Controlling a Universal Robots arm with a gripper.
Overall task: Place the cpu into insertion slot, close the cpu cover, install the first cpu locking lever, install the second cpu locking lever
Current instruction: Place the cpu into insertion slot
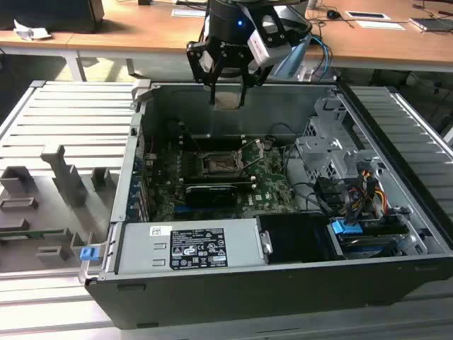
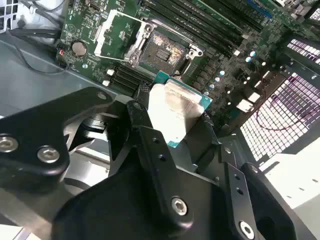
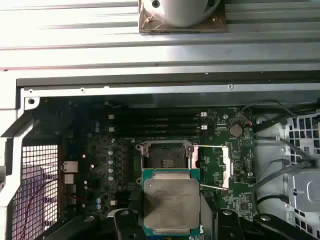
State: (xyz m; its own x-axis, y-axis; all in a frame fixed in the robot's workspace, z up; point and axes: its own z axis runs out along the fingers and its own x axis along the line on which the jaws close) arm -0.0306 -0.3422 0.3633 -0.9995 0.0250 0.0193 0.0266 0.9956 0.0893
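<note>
- The gripper [image 2: 176,131] sits nearest in the second wrist view. Its black fingers [image 2: 150,135] are closed in on two opposite edges of the cpu [image 2: 176,107], spread only as wide as the chip itself.
- The cpu is clamped flat between them, its silvery-grey top facing the cameras in both wrist views and a green edge showing around it [image 3: 171,202].
- In the exterior view the gripper [image 1: 228,98] hangs with the cpu [image 1: 228,103] over the far wall of the open computer case [image 1: 283,297] — clear of the board, touching nothing below.
- Beyond the chip lies the green motherboard [image 3: 216,145], flat in the floor of the case.
- Amid it is the insertion slot [image 3: 166,154] — a square black socket with a metal rim, its contact field exposed [image 2: 162,51].
- The cpu cover [image 2: 117,32] is swung open and stands off one side of the slot, not lying over it.
- Farthest back in the exterior view, a wooden desk [image 1: 141,32] runs behind the case.
</note>
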